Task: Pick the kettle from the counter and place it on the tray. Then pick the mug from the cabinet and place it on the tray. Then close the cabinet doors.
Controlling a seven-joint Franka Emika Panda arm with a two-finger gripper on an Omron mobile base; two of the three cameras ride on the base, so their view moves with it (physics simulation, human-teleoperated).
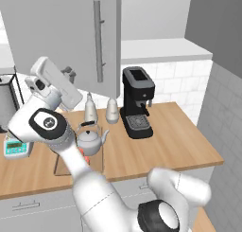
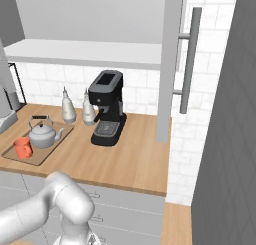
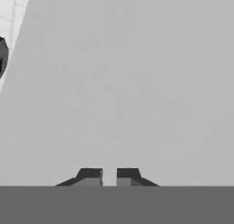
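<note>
Tray (image 2: 44,155) holds kettle (image 2: 42,134); mug (image 2: 22,147).

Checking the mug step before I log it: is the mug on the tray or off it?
On it. In the right base view the mug stands upright inside the tray, beside the kettle.

No text, label or number can be read on anything here.
</note>
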